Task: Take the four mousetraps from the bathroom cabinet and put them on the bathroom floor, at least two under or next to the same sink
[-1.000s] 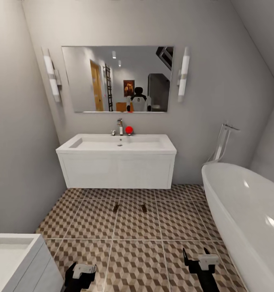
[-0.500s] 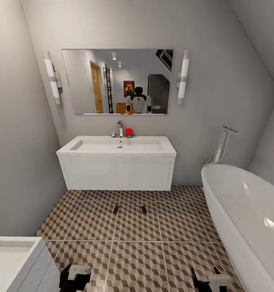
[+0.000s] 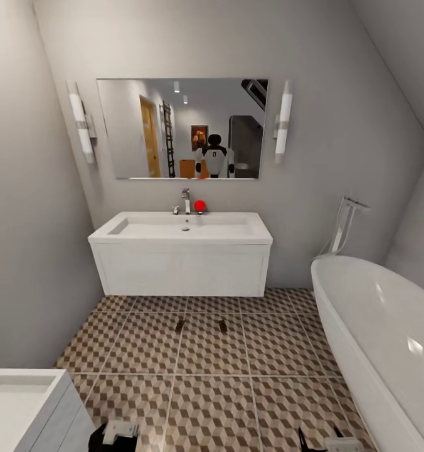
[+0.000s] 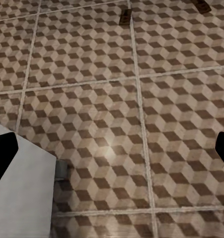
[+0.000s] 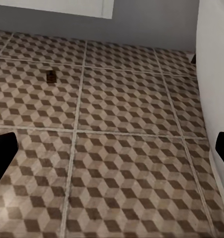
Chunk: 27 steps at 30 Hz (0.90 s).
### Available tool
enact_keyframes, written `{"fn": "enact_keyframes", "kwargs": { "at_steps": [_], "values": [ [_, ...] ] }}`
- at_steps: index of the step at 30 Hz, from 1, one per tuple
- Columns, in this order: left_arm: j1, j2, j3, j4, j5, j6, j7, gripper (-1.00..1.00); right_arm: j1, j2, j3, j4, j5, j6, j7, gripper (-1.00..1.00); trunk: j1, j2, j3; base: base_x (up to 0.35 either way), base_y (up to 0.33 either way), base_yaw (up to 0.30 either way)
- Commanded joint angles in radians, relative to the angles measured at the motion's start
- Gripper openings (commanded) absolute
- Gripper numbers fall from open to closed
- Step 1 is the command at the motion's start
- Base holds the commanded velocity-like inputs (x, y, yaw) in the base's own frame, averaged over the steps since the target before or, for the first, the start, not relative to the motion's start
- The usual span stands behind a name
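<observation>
- Both end effectors sit low at the near edge of the head view: the left end effector (image 3: 115, 434) over the tiles beside a white unit (image 3: 24, 408), the right end effector (image 3: 337, 442) near the bathtub (image 3: 375, 326).
- Fingers of the left end effector (image 4: 112, 153) stand wide apart in its wrist view, dark tips at the picture's two sides, with bare tile between them and nothing held.
- Fingers of the right end effector (image 5: 112, 148) are likewise spread, tips at either side of its wrist view, holding nothing.
- Two mousetraps lie on the bathroom floor (image 3: 212, 351) just in front of the bathroom sink (image 3: 182, 251): one mousetrap (image 3: 179, 324) on a grout line, the other mousetrap (image 3: 222, 324) a little apart from it on the next tile.
- Left wrist view catches both traps (image 4: 125, 17) (image 4: 201, 6) at the far edge of the floor (image 4: 112, 99); right wrist view shows one (image 5: 51, 76).
- Above the sink hang a mirror (image 3: 182, 129) with a wall light on each side; a chrome tap (image 3: 186, 201) and a small red ball (image 3: 200, 205) stand at the basin's back edge.
</observation>
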Motion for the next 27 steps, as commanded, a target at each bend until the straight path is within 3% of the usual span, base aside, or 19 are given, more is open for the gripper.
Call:
{"fn": "enact_keyframes", "kwargs": {
  "at_steps": [1, 7, 8, 12, 13, 17, 20, 27],
  "values": [
    [-0.001, -0.001, -0.008, 0.003, 0.003, 0.006, 0.004, 1.00, -0.001, 0.000, 0.006, 0.000, 0.001, 0.002, -0.008, 1.00, 0.000, -0.001, -0.001, 0.000, 0.000, 0.000],
    [0.000, 0.000, -0.008, 0.005, 0.003, 0.180, 0.000, 1.00, 0.000, 0.001, 0.006, 0.000, 0.001, 0.015, -0.008, 1.00, 0.000, -0.001, -0.001, 0.000, 0.000, 0.000],
    [0.002, 0.002, -0.008, 0.005, 0.003, 0.233, -0.001, 1.00, 0.000, 0.001, 0.006, 0.000, 0.001, 0.016, -0.008, 1.00, 0.000, -0.001, -0.001, 0.000, 0.000, 0.000],
    [0.014, 0.007, -0.008, 0.006, 0.003, 0.299, -0.002, 1.00, 0.001, 0.001, 0.006, 0.000, 0.001, 0.017, -0.008, 1.00, 0.000, -0.001, -0.001, 0.000, 0.000, 0.000],
    [0.045, 0.013, -0.008, 0.005, 0.003, 0.325, -0.001, 1.00, 0.001, 0.001, 0.006, 0.000, 0.001, 0.018, -0.008, 1.00, 0.000, -0.001, -0.001, 0.000, 0.000, 0.000],
    [0.084, 0.031, -0.008, 0.006, 0.003, 0.337, -0.001, 1.00, 0.000, 0.001, 0.006, 0.000, 0.001, 0.018, -0.008, 1.00, 0.000, -0.001, -0.001, 0.000, 0.000, 0.000],
    [0.148, 0.047, -0.008, 0.005, 0.004, 0.342, -0.001, 1.00, 0.000, 0.001, 0.006, 0.000, 0.001, 0.019, -0.008, 1.00, 0.000, -0.001, -0.001, 0.000, 0.000, 0.000],
    [0.245, 0.053, -0.008, 0.005, 0.003, 0.341, -0.005, 1.00, 0.000, 0.001, 0.006, 0.000, 0.001, 0.019, -0.008, 1.00, 0.000, -0.001, -0.001, 0.000, 0.000, 0.000]
  ]
}}
